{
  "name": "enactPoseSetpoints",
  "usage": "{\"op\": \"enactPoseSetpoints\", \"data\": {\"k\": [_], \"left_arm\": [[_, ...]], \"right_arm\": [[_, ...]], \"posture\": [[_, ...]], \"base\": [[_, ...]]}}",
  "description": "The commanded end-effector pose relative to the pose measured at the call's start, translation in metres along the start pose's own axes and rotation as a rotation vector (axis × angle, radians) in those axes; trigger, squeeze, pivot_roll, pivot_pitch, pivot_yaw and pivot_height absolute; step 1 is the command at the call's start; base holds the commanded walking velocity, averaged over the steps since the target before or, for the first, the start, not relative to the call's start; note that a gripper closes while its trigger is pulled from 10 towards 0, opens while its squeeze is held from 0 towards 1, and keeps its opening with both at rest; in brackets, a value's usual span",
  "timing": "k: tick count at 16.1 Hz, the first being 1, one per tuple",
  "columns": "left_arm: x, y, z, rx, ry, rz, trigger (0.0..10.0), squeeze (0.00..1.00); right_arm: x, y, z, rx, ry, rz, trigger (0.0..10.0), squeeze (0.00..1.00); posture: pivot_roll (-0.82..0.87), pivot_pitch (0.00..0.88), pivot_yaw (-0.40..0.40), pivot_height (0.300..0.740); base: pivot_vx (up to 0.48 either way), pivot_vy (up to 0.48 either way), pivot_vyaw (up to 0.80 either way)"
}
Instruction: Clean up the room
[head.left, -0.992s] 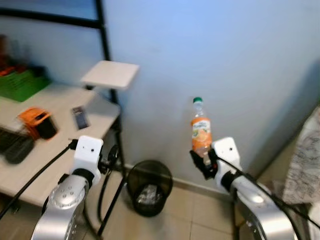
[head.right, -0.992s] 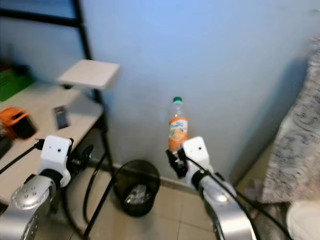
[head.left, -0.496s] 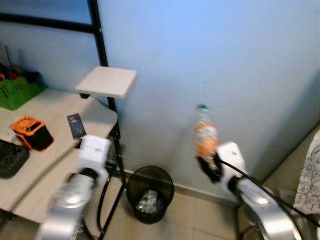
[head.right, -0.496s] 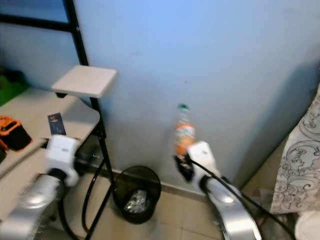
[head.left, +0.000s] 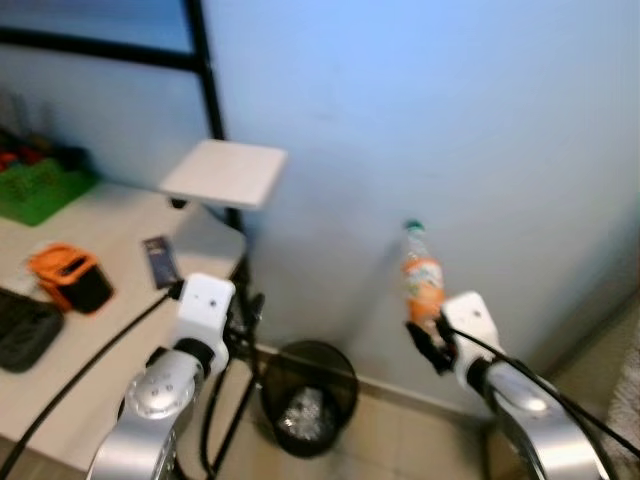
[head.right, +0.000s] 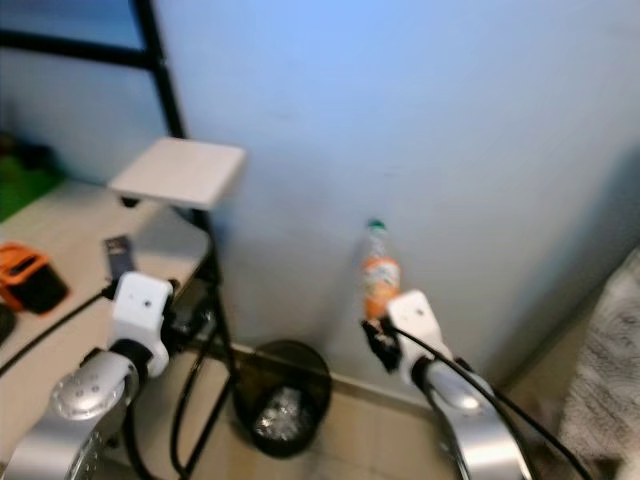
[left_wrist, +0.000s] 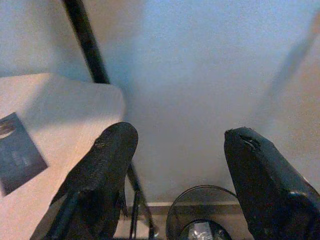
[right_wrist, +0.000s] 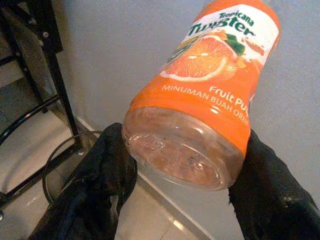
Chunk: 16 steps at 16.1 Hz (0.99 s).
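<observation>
1. Far left of the head views there's a pale beige desk with a green plastic basket, a flat black device, a small orange-and-black box and a dark little card. The left wrist view catches just the card and the desk's rounded corner.
2. A black metal rack post runs up from the desk edge, with a square off-white shelf plate sticking out toward centre frame.
3. The left gripper sits lower left by the desk edge, fingers spread wide with nothing between them.
4. Lower centre, a round black mesh wastebasket stands on beige floor tiles against the pale blue wall, crumpled stuff inside. Bare tile lies to its right, rack legs are tight on its left.
5. Right of centre, the right gripper is clamped on the base of an orange plastic drink bottle with a green cap, held upright above and right of the basket.
6. Only the right wrist view makes the label readable: "Tropicana Twister", "Fruit Pu…", "MINUMAN BUAH ORE…".
</observation>
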<state>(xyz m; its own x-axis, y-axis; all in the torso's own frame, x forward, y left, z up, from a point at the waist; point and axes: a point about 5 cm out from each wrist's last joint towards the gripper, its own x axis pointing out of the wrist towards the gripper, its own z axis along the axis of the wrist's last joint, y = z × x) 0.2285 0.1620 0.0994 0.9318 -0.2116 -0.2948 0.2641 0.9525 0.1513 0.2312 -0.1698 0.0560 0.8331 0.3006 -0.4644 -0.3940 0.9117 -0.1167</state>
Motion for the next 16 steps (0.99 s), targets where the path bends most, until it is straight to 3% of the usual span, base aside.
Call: {"op": "enactPoseSetpoints", "data": {"k": [1,5,7,10,11,14,16], "left_arm": [[-0.003,0.006,-0.001,0.016,0.006,0.015,10.0,0.0],[-0.006,0.002,-0.004,0.051,0.034,-0.048,10.0,0.0],[-0.009,-0.006,-0.008,0.091,0.06,-0.135,10.0,0.0],[-0.009,-0.015,-0.008,0.128,0.071,-0.256,10.0,0.0],[-0.008,-0.018,-0.008,0.157,0.092,-0.327,10.0,0.0],[-0.009,-0.024,-0.008,0.206,0.152,-0.501,10.0,0.0],[-0.009,-0.025,-0.004,0.216,0.168,-0.572,10.0,0.0]], "right_arm": [[0.001,0.009,0.005,-0.033,-0.021,0.09,10.0,0.0],[-0.003,0.007,-0.012,-0.165,0.115,0.224,10.0,0.0],[0.025,0.009,-0.045,-0.244,0.225,0.217,10.0,0.0],[0.051,0.022,-0.056,-0.328,0.31,0.233,10.0,0.0],[0.056,0.019,-0.062,-0.346,0.357,0.199,10.0,0.0],[0.069,0.023,-0.057,-0.315,0.378,0.201,10.0,0.0],[0.083,0.033,-0.04,-0.372,0.362,0.225,10.0,0.0]], "posture": [[-0.07,0.0,-0.018,0.74],[-0.07,0.0,-0.022,0.74],[-0.07,0.0,-0.033,0.74],[-0.07,0.0,-0.046,0.74],[-0.07,0.0,-0.047,0.74],[-0.07,0.0,-0.055,0.74],[-0.04,0.0,-0.059,0.74]], "base": [[0.259,0.0,0.0],[0.25,0.0,0.0],[0.0,0.0,0.0],[0.0,0.0,0.0],[0.0,0.0,0.0],[0.0,0.0,0.0],[0.0,0.0,0.0]]}}
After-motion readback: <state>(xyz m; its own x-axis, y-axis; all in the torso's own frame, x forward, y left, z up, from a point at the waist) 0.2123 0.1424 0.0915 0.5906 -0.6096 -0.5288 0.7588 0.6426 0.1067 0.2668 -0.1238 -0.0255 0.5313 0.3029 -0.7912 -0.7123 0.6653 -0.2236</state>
